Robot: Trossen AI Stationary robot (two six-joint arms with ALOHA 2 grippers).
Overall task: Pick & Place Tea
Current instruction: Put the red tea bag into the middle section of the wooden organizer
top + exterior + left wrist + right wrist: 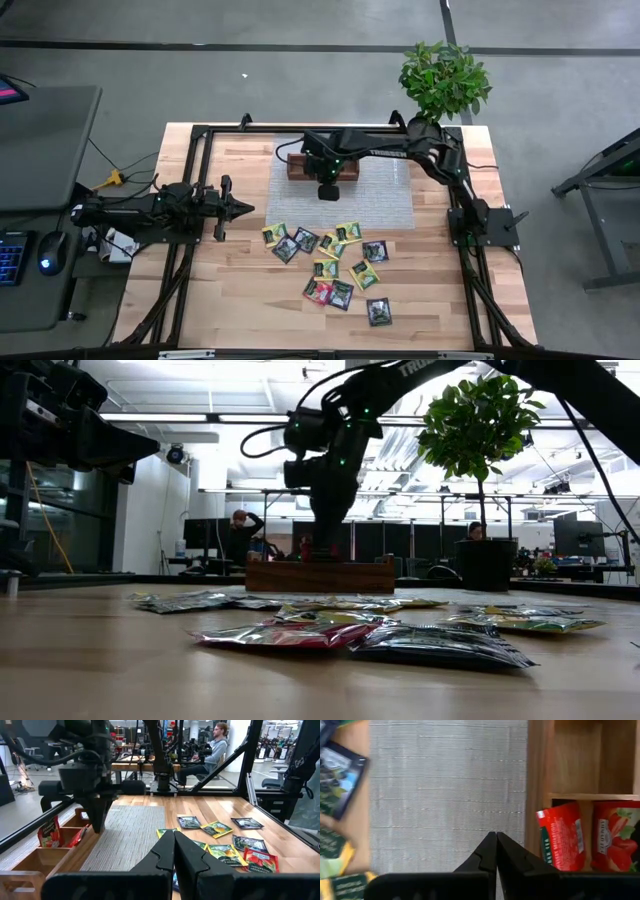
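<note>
Several tea packets (330, 258), yellow-green, red and dark, lie flat on the wooden table in front of the grey mat (385, 200). Two red packets (560, 842) (615, 837) stand on edge in one compartment of the brown wooden tray (537, 770). My right gripper (496, 837) is shut with nothing in it and points steeply down over the mat, just beside the tray's near wall (80, 847). My left gripper (174, 835) is shut and level at the table's left side (245, 208), short of the packets.
A potted plant (445, 78) stands at the table's far right corner. A black frame (190, 150) runs round the table. Another of the tray's compartments shows bare wood. People sit at desks in the room beyond (217, 740).
</note>
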